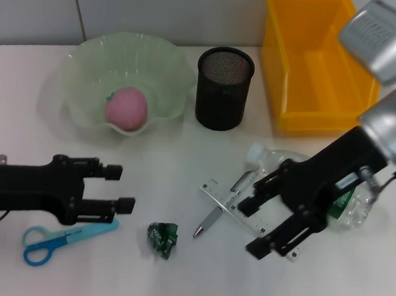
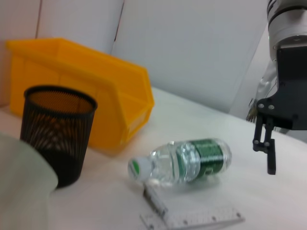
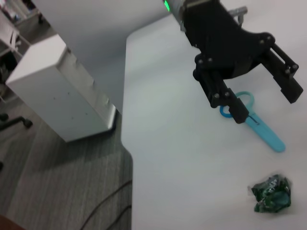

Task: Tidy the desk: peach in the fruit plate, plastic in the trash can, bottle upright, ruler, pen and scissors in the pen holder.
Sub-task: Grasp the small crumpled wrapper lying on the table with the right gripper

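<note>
The head view alone showed the peach (image 1: 126,107) in the plate (image 1: 81,67), the pen (image 1: 209,221) under the ruler (image 1: 229,204), and the right gripper (image 1: 259,226), jaws wide, over the ruler. The left wrist view showed the bottle (image 2: 184,162) lying flat, green label unreadable. The right wrist view showed the left gripper (image 3: 265,103), jaws wide, above the scissors (image 3: 256,124), near the plastic (image 3: 271,193).

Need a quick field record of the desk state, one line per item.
peach: in fruit plate
bottle: on its side
ruler: flat, on top of pen
scissors: on desk
plastic: on desk
pen holder: empty
trash can: empty
left gripper: open, above scissors
right gripper: open, over ruler
</note>
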Motion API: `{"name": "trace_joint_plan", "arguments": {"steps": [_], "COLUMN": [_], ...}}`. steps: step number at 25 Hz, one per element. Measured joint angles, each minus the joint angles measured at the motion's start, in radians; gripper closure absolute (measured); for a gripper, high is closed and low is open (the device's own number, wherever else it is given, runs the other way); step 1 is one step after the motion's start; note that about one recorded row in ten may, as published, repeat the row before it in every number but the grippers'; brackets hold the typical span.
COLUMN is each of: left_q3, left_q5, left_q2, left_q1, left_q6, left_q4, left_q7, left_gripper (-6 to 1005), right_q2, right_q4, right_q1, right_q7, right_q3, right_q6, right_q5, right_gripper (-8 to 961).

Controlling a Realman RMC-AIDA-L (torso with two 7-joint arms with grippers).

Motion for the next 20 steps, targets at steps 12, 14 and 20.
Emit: {"name": "trace_joint_plan", "arguments": {"steps": [12, 14, 20], "left_q3": [0.001, 0.001, 0.000], "left_q5": [0.017, 0.017, 0.017], "left_q2": [0.008, 0.008, 0.009], "left_q1": [0.051, 0.055, 0.056], "left_q6": [0.032, 0.039, 0.050], "left_q4": [0.001, 0.001, -0.002], "left_q7": [0.012, 0.013, 0.013], "left_gripper": [276, 276, 276], "right_q2": [0.076, 0.076, 0.079], "right_q4": [0.043, 0.067, 0.132], "right_q1": [-0.011, -0.011, -0.006], "right_q7": [-0.097, -0.126, -0.200], "right_q3": [-0.062, -0.065, -0.122], "right_q6": [0.161, 0.193, 0.288], "right_q5": [0.021, 0.034, 0.098], "right_gripper": [177, 177, 177]}}
